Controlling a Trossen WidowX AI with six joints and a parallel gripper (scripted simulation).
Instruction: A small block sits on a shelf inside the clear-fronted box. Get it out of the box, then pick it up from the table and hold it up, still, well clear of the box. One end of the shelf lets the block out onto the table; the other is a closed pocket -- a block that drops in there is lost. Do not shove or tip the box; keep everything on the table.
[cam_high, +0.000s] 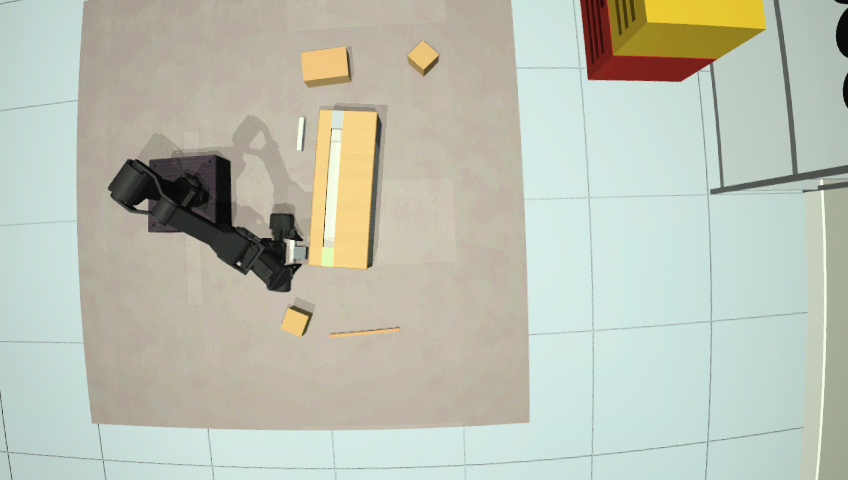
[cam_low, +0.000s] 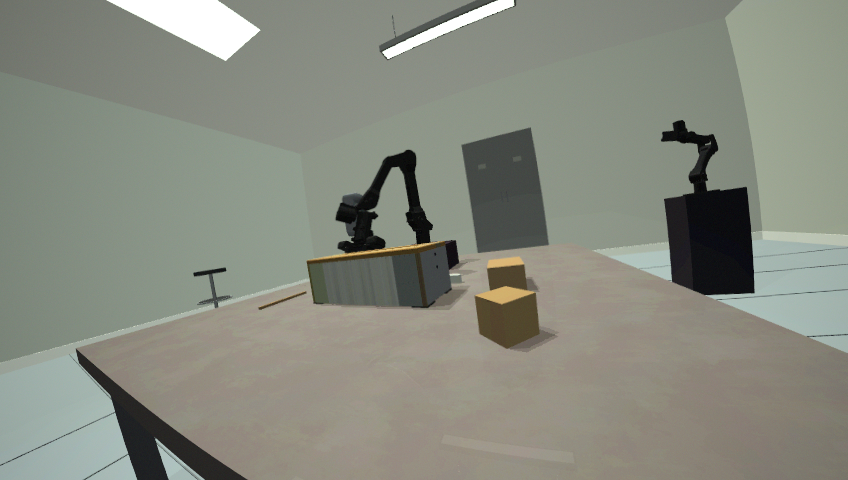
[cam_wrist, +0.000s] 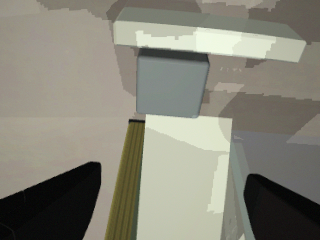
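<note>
The small grey-blue block (cam_high: 302, 253) (cam_wrist: 172, 85) is outside the box, on the table by its near side, between a white bar (cam_high: 290, 251) (cam_wrist: 215, 37) and the end of a pale ramp-like strip (cam_wrist: 182, 175). The long wooden box (cam_high: 355, 190) (cam_low: 363, 279) stands upright; its edge shows left of the strip in the wrist view. My gripper (cam_high: 299, 253) (cam_wrist: 174, 179) is open and empty, tilted low beside the box's green-marked end. In the wrist view its fingers straddle the pale strip, with the block ahead of them. The box hides the block in the exterior view.
Two wooden blocks (cam_high: 325, 65) (cam_high: 423, 56) stand beyond the box's far end. A wooden cube (cam_high: 295, 321) and a thin stick (cam_high: 364, 332) lie off its green-marked end. Another white bar (cam_high: 301, 133) (cam_low: 455, 278) lies beside the box.
</note>
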